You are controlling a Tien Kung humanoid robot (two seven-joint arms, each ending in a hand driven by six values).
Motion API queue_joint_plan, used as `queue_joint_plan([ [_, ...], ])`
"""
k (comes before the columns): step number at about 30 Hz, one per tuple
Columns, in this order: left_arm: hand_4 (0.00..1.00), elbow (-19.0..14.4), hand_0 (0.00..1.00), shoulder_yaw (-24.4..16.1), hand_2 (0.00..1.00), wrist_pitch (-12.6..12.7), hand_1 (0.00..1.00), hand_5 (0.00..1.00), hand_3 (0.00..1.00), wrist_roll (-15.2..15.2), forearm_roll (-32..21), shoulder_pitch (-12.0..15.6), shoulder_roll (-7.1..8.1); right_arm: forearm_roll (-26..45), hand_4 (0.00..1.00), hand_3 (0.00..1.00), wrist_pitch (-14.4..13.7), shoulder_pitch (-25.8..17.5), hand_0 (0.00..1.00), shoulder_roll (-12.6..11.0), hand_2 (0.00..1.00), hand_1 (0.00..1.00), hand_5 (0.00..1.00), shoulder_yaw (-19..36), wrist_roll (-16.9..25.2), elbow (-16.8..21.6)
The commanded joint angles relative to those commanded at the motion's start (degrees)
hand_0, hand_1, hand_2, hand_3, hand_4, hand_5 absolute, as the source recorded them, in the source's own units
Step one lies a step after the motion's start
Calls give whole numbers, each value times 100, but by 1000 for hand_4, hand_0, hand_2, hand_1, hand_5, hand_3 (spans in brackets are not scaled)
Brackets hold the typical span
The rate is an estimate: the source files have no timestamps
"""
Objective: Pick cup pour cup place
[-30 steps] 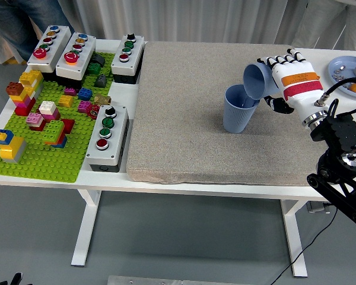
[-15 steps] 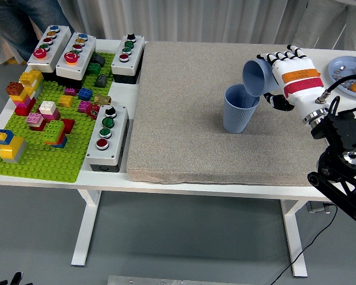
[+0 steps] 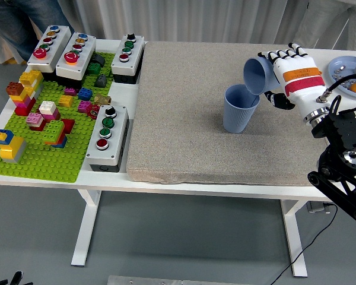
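1. Your right robot hand is wrapped round the tilted blue cup, its mouth tipped down over the standing blue cup on the grey mat.
2. Judge both cups light, thin plastic: stiff enough, yet easily squashed or slipped.
3. Grip mid-wall, gently.
4. The standing cup looks easy to topple; keep the rims apart.

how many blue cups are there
2. One cup stands upright on the grey mat; the other cup is tilted above it, held in the right robot hand. None seem hidden.
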Motion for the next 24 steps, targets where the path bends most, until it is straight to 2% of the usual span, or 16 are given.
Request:
queue_joint_plan([
  [18, 472, 0, 712, 33, 731, 2, 650, 984, 656, -2, -41, 31, 0, 62, 721, 662, -28, -35, 954, 29, 614, 738, 147, -4, -13, 23],
  [24, 470, 0, 712, 45, 731, -2, 650, 983, 656, 1, -47, 34, 0, 331, 721, 661, -74, -63, 953, 48, 612, 738, 144, 80, 59, 10],
])
